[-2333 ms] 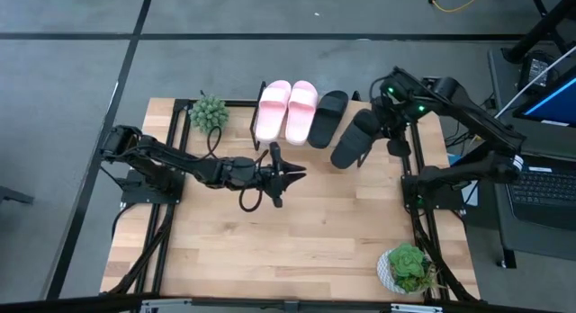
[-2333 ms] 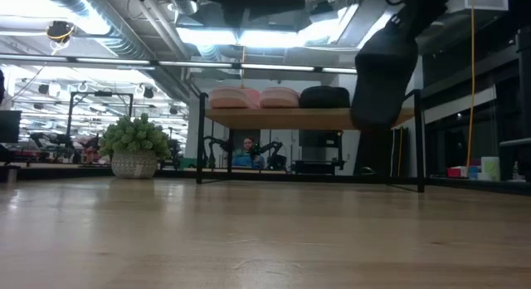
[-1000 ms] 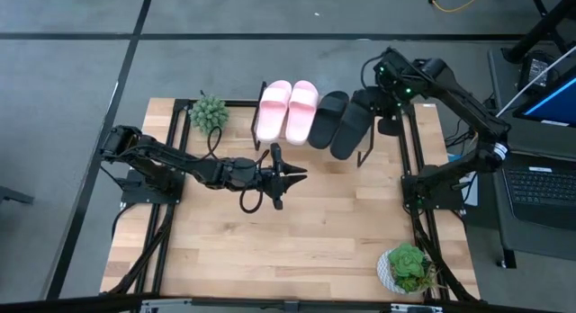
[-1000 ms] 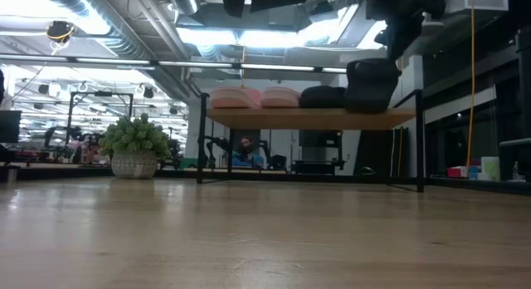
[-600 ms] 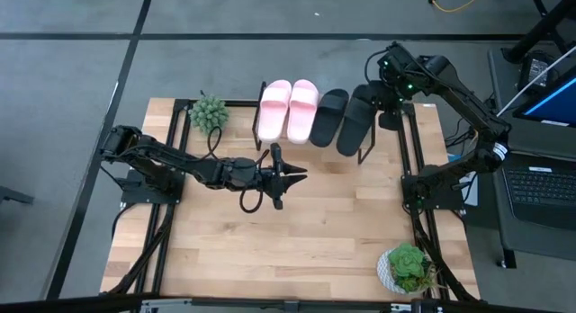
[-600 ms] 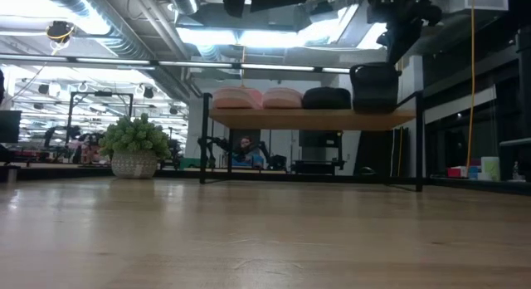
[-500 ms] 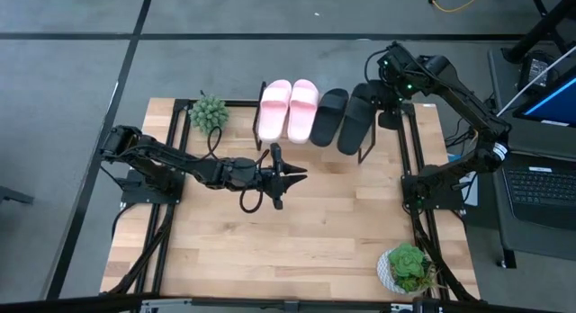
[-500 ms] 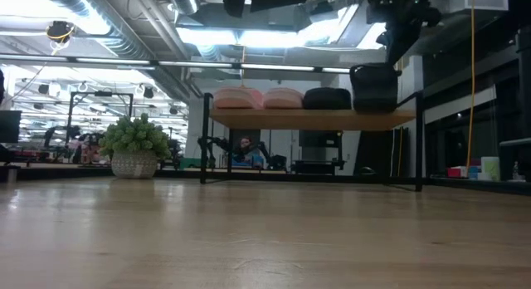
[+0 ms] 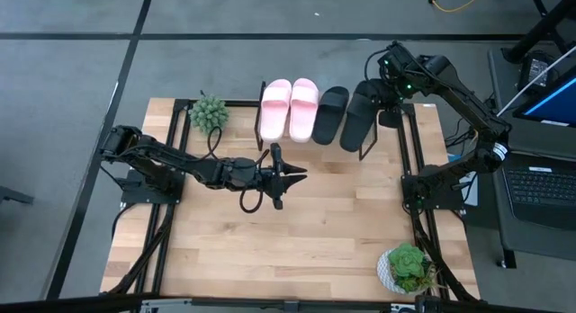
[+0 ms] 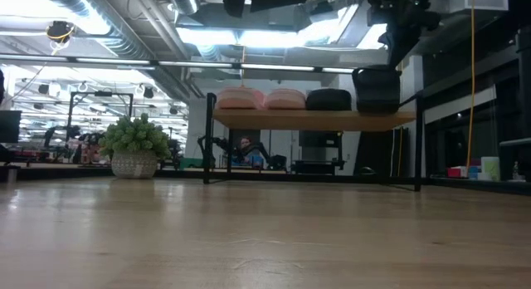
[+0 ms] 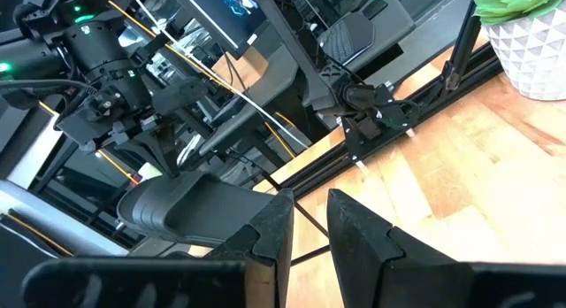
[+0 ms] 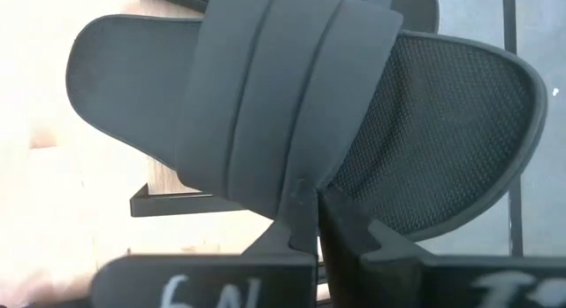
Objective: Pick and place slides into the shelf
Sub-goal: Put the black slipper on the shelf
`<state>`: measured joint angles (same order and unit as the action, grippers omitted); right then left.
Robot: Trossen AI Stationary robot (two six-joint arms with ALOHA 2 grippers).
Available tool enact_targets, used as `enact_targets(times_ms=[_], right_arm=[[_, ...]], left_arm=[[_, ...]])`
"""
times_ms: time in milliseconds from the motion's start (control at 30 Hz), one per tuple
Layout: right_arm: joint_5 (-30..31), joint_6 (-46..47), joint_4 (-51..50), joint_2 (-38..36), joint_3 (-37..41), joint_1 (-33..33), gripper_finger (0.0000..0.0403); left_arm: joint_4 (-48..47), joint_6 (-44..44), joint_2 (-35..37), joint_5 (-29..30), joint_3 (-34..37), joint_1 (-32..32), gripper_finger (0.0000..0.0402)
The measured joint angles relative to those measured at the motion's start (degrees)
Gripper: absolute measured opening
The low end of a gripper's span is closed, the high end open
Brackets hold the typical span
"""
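Black slide (image 12: 292, 113) sits at the shelf's (image 9: 371, 144) right end, right gripper (image 12: 308, 206) pinched shut on its strap edge; looks light, flexible foam, so the strap is the sensible hold.

A robotics lab or open workshop hall: the wooden tabletop (image 9: 297, 232) stands on grey floor marked with dark tape lines (image 9: 135, 34), a laptop (image 9: 544, 183) sits beside it, and the low view shows exposed ceiling ducts (image 10: 91, 15), strip lights (image 10: 249, 36), more workbenches and a person (image 10: 246, 152) seated far behind.
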<state>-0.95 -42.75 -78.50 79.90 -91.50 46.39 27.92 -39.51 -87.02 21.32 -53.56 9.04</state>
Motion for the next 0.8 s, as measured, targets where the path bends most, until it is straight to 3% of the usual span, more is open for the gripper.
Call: enact_targets(times_ms=[533,800], right_arm=[[0.0,0.0,-0.5,0.0,-4.0,0.0,0.0002],[2.9,0.2,-1.0,2.4,-4.0,0.0,0.0002]], left_arm=[[0.0,0.0,0.0,0.0,0.0,0.0,0.0065],[0.0,0.0,0.0,0.0,0.0,0.0,0.0065]])
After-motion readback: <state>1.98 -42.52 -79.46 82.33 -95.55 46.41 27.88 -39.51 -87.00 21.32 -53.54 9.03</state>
